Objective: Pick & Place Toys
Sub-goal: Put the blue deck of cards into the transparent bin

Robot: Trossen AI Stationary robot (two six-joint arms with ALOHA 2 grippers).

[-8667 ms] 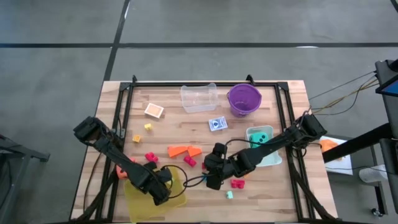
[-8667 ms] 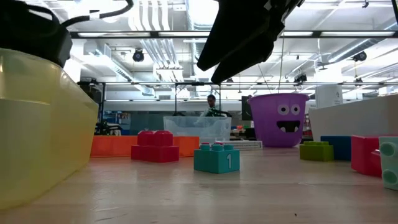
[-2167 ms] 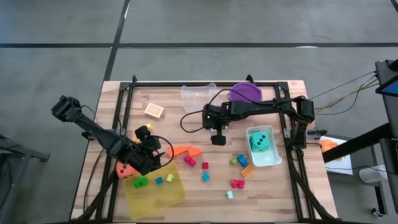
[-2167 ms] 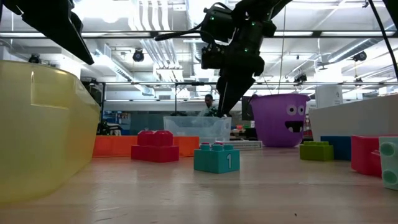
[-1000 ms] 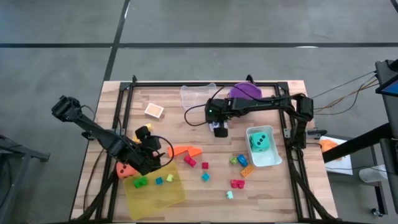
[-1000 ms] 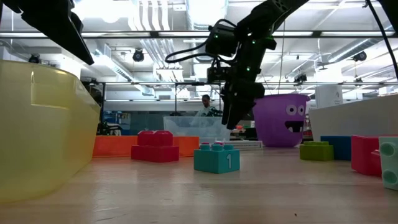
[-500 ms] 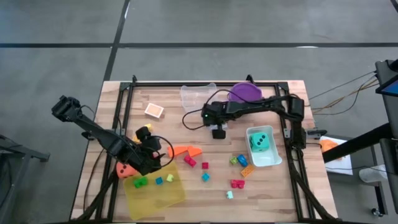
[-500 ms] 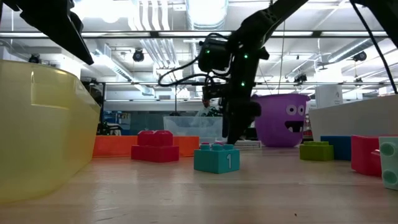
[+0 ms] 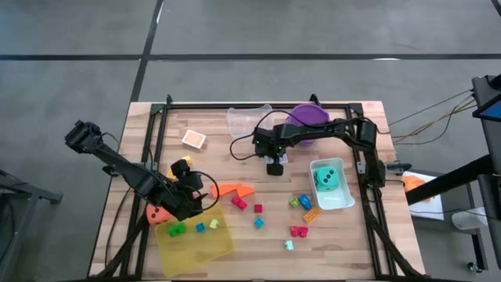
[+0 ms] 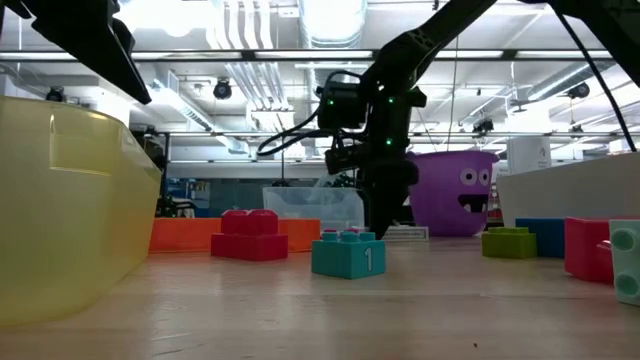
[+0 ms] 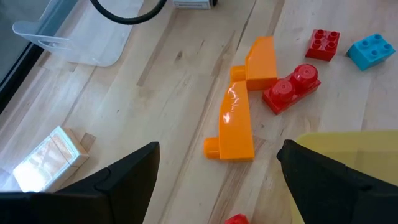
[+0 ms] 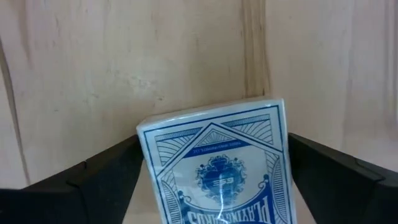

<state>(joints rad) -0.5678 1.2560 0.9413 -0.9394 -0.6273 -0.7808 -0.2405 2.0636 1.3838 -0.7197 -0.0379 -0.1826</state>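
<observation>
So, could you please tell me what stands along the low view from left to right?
Yellow tray → orange wedge → red brick → teal brick → purple bucket → green brick.

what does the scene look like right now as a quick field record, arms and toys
right gripper: open, fingers either side of the blue card pack, low over the table
left gripper: open, holding nothing, above the orange wedges
yellow tray: holds small bricks
teal die: in a whitish tub
purple bucket: at the far edge
</observation>
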